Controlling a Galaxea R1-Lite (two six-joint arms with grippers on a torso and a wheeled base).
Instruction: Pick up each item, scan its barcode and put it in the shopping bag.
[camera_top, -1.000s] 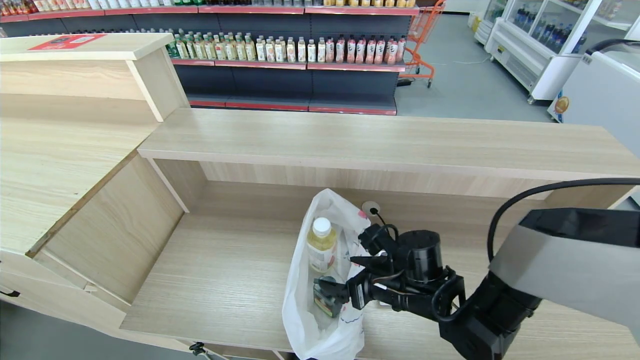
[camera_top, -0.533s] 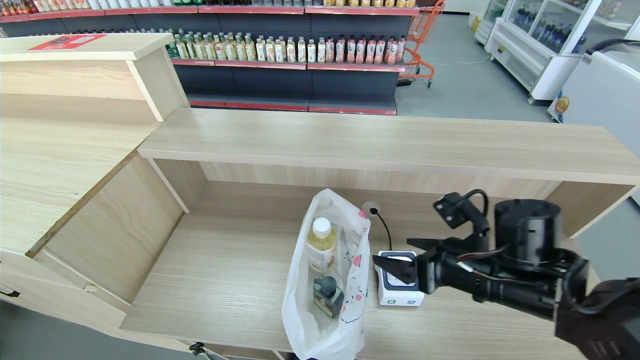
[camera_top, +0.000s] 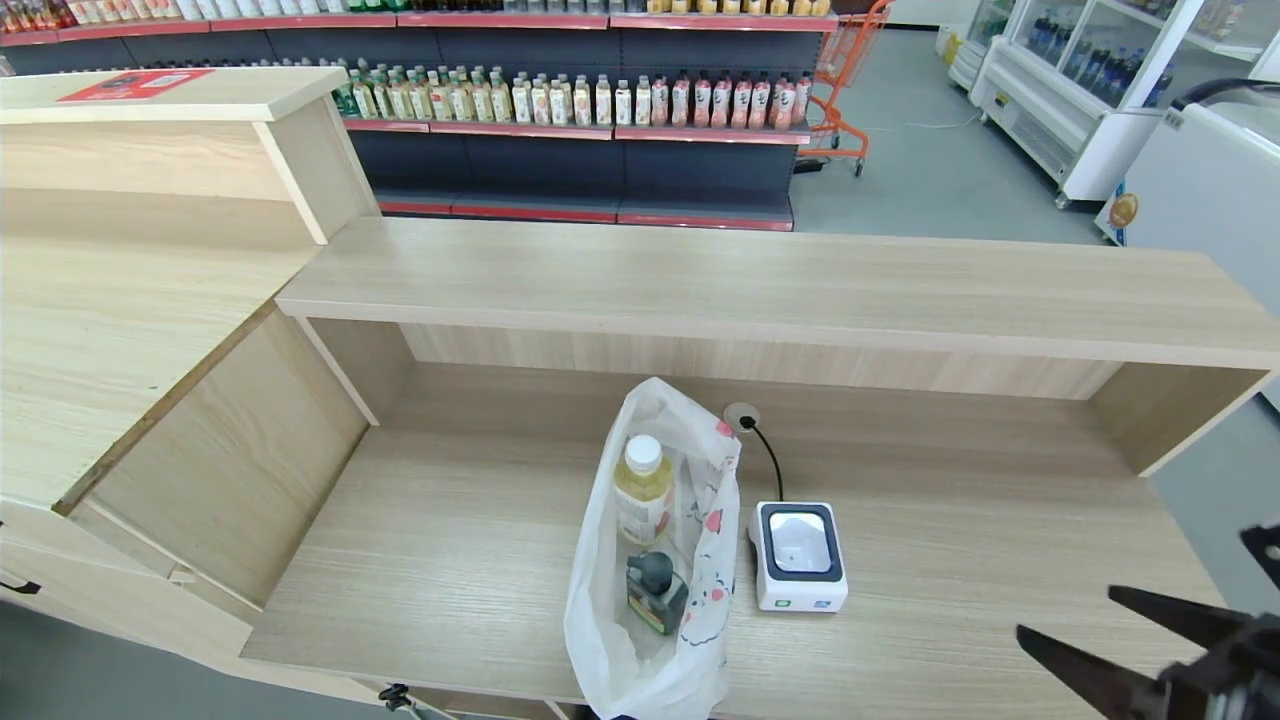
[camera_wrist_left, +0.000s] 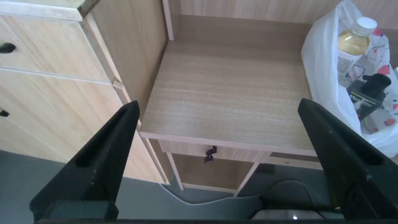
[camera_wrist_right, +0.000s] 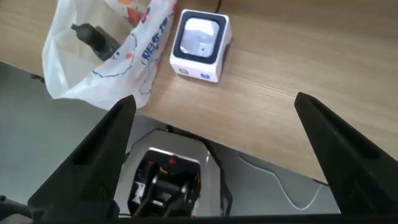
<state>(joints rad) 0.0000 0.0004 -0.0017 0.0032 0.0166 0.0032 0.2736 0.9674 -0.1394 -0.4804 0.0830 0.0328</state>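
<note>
A white shopping bag (camera_top: 690, 640) stands open on the wooden counter (camera_top: 450, 560). Inside it are a yellow drink bottle (camera_top: 642, 490) and a small dark bottle (camera_top: 655, 592). Just right of the bag sits a white barcode scanner (camera_top: 797, 555). My right gripper (camera_top: 1066, 612) hangs open and holds nothing, off the counter's front right, well apart from the scanner. The right wrist view has the scanner (camera_wrist_right: 200, 43) and the bag (camera_wrist_right: 143, 68) beyond its gripper (camera_wrist_right: 214, 162). My left gripper (camera_wrist_left: 217, 168) is open above the counter's front edge, with the bag (camera_wrist_left: 323, 62) off to one side.
A black cable (camera_top: 768, 455) runs from the scanner to a grommet (camera_top: 742, 415) at the back. A raised shelf (camera_top: 780, 280) spans the counter's rear, and a side panel (camera_top: 230, 450) closes its left end. Drawers (camera_wrist_left: 43, 74) sit under the left counter.
My right arm has drawn back from the bag to the front right, open, and the small dark bottle is left inside the bag. The scanner is now uncovered.
</note>
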